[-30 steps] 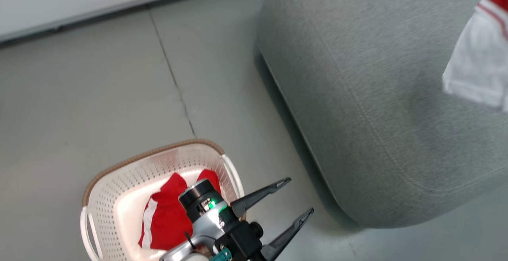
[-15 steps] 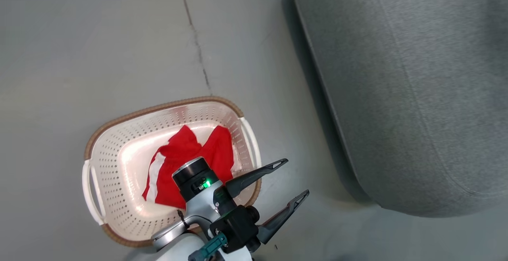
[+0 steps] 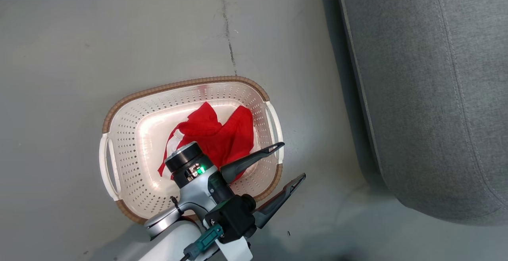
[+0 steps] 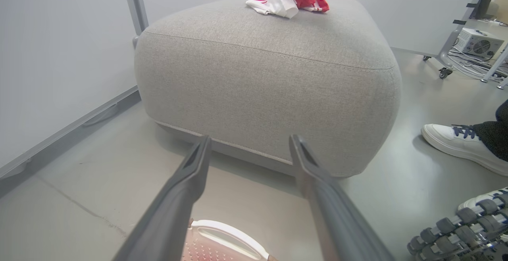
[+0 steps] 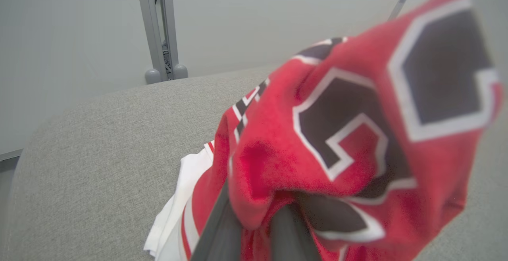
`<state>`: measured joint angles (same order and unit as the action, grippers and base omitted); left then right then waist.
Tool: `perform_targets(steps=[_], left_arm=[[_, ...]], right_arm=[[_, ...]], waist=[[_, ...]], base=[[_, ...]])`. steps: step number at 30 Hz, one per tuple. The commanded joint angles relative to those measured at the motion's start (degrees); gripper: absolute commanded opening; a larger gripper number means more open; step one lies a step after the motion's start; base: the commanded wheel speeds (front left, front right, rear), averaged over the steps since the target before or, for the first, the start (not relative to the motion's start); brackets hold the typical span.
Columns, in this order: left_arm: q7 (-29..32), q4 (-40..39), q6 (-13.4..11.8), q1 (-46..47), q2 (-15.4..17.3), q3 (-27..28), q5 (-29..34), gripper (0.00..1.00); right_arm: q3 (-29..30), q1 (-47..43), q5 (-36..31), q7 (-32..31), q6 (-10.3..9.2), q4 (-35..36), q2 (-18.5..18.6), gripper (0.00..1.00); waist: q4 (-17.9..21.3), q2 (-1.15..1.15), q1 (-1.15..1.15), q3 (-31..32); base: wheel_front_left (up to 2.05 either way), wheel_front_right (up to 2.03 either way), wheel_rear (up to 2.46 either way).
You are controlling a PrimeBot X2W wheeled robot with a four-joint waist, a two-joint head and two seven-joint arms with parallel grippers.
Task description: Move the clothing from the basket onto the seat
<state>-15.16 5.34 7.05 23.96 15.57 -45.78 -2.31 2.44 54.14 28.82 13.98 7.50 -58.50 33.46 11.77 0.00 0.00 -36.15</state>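
Beside the grey fabric-upholstered sofa seat [image 3: 428, 94], an oval cream plastic basket [image 3: 131, 150] holds a soft red garment [image 3: 222, 134]. The closed right gripper [image 5: 254, 229] pinches a red lettered garment [image 5: 349, 134] on the seat; the left gripper [image 3: 293, 160] gapes empty over the basket's right rim.

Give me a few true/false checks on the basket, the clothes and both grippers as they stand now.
1. The basket is empty. False: a red garment lies in it.
2. The left gripper is open and holds nothing. True.
3. The right gripper is open. False: it is shut on the lettered garment.
4. The basket stands on the floor, beside the seat. True.
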Motion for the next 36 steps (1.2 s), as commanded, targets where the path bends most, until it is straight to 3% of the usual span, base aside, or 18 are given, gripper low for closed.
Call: perform_targets(steps=[1,6,7,8,10,11,19,31,33,36], left_arm=[[-0.1,-0.4,0.0,0.7,0.2,0.8,0.2,1.00],[-0.1,-0.4,0.1,0.1,-0.1,0.7,0.8,1.00],[-0.1,-0.3,0.1,0.1,-0.2,0.6,0.8,1.00],[-0.1,-0.2,0.1,0.1,-0.3,0.6,0.8,1.00],[-0.1,-0.2,0.1,0.1,-0.3,0.6,0.8,1.00],[-0.1,-0.1,0.2,0.1,-0.4,0.7,0.6,1.00],[-0.1,0.9,0.3,-1.1,-1.4,1.7,-0.3,1.00],[-0.1,3.1,0.4,-5.3,-5.5,2.1,-1.6,1.00],[-0.1,3.3,0.4,-8.3,-8.4,5.4,-4.6,1.00],[-0.1,3.0,0.5,-9.8,-9.9,6.7,-5.6,1.00]], right_arm=[[-1.9,1.5,1.3,-0.9,0.00,-1.6,0.2,0.00],[-4.7,2.7,3.9,-4.5,0.00,-7.4,0.1,0.00],[-5.8,2.9,3.6,-4.9,0.00,-7.8,0.2,0.12],[-5.8,3.3,4.1,-4.8,-0.01,-8.5,0.4,0.61],[-5.8,3.7,4.7,-4.5,-0.01,-9.2,0.3,0.61],[-5.9,3.9,5.0,-4.3,-0.01,-9.8,0.1,1.00],[-9.7,1.8,7.3,-3.1,-0.01,-9.3,-1.0,1.00],[-18.6,-6.9,12.0,-2.9,-0.01,-1.9,1.7,1.00],[-22.8,-9.4,11.3,-2.4,0.00,0.8,2.7,1.00],[-23.9,-10.6,12.3,-2.1,-0.01,3.4,3.6,1.00]], waist=[[-0.2,0.00,0.00,-0.6],[-0.5,0.00,0.00,-1.2],[-0.5,0.00,0.00,-1.3],[-0.5,0.00,0.00,-1.3],[-0.5,0.00,0.00,-1.2],[-0.5,0.00,0.00,-1.1],[0.7,0.00,0.00,2.7],[3.5,0.00,0.00,14.8],[4.3,0.00,0.00,19.5],[4.4,0.00,0.00,22.1]], base=[[0.00,0.00,0.00],[0.00,0.00,0.00],[0.00,0.00,0.00],[0.00,0.00,0.00],[0.00,0.00,0.00],[0.00,0.00,0.00],[0.00,0.00,0.00],[0.00,0.00,0.00],[0.00,0.00,0.00],[0.00,0.00,0.00]])
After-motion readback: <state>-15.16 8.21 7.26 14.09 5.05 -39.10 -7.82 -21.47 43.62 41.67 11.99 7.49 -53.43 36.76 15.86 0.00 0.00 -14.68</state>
